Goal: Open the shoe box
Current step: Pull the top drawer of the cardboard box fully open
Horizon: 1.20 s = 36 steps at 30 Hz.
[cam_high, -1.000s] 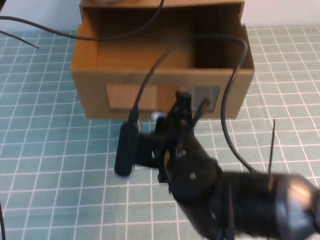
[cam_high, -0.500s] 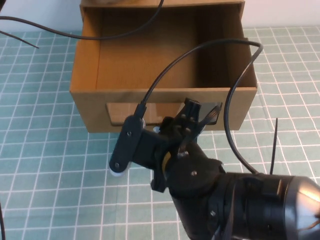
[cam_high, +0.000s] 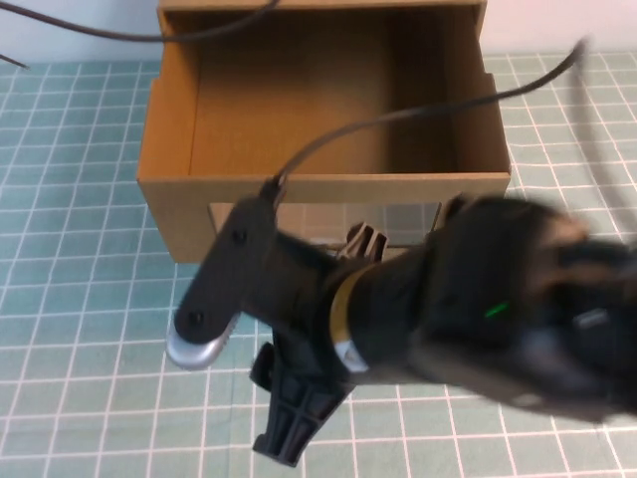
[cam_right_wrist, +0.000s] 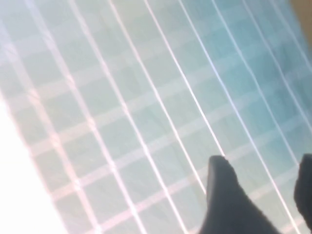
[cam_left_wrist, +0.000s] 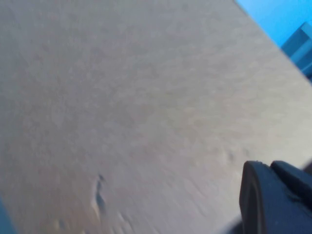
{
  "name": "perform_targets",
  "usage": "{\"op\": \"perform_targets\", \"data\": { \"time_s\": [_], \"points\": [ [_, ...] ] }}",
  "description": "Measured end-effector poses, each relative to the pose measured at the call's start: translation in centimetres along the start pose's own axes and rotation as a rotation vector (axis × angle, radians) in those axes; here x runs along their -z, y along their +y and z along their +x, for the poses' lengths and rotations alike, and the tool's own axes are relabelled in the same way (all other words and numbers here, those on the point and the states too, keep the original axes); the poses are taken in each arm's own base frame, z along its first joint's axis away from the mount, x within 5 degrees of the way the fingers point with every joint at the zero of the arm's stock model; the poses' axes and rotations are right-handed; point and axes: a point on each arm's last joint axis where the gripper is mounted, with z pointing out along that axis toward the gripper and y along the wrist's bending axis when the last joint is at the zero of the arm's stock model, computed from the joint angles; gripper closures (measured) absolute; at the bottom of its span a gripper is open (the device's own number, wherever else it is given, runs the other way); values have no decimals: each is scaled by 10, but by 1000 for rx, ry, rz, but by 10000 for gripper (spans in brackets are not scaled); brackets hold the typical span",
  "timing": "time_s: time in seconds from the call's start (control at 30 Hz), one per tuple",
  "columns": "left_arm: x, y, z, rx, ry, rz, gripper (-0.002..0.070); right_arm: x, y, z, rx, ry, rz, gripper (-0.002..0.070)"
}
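The brown cardboard shoe box (cam_high: 328, 186) stands at the back of the green grid mat (cam_high: 80, 299) with its top open, and its inside shows bare. Its front wall has a cut-out window (cam_high: 299, 214). My right arm (cam_high: 428, 309) fills the near foreground in front of the box, blurred. In the right wrist view my right gripper (cam_right_wrist: 262, 161) is open over the mat, with nothing between its fingers (cam_right_wrist: 222, 185). Part of my left gripper (cam_left_wrist: 263, 195) shows close against a flat brown cardboard surface (cam_left_wrist: 126, 97). The left arm is hidden in the high view.
Black cables (cam_high: 398, 115) run across the box opening and over its back edge. A white wall (cam_high: 80, 30) lies behind the mat. The right arm's wrist camera housing (cam_high: 214, 299) sticks out to the left, above the mat in front of the box.
My right gripper is still open. The right arm has drawn back from the box's front wall toward the near side and swung, now blurred. The cable has shifted.
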Motion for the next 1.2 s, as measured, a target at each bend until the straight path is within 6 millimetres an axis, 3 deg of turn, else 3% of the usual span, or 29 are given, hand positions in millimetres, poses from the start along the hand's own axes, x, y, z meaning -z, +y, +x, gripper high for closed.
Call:
{"op": "perform_targets", "data": {
  "time_s": [0.13, 0.3, 0.47, 0.57, 0.73, 0.87, 0.97, 1.1, 1.2],
  "points": [
    [42, -24, -7, -38, 1, -49, 680, 45, -6, -13, -18, -133, -47, 437],
    [100, -59, -13, -103, -48, -92, 680, 102, -21, -24, -22, -303, 0, 612],
    [173, -109, -11, -195, -160, -102, 680, 150, -48, -37, -45, -453, 106, 680],
    [213, -134, -5, -252, -232, -125, 680, 162, -77, -37, -90, -472, 211, 685],
    [265, -163, 22, -306, -288, -187, 680, 154, -133, -10, -247, -365, 363, 687],
    [287, -169, 63, -308, -260, -275, 680, 150, -173, 23, -411, -317, 437, 688],
    [291, -164, 99, -296, -280, -342, 680, 156, -189, 52, -502, -363, 470, 688],
    [293, -160, 146, -273, -408, -377, 680, 162, -187, 89, -570, -450, 508, 689],
    [279, -149, 181, -229, -458, -373, 680, 157, -172, 119, -615, -503, 546, 689]
  ]
}}
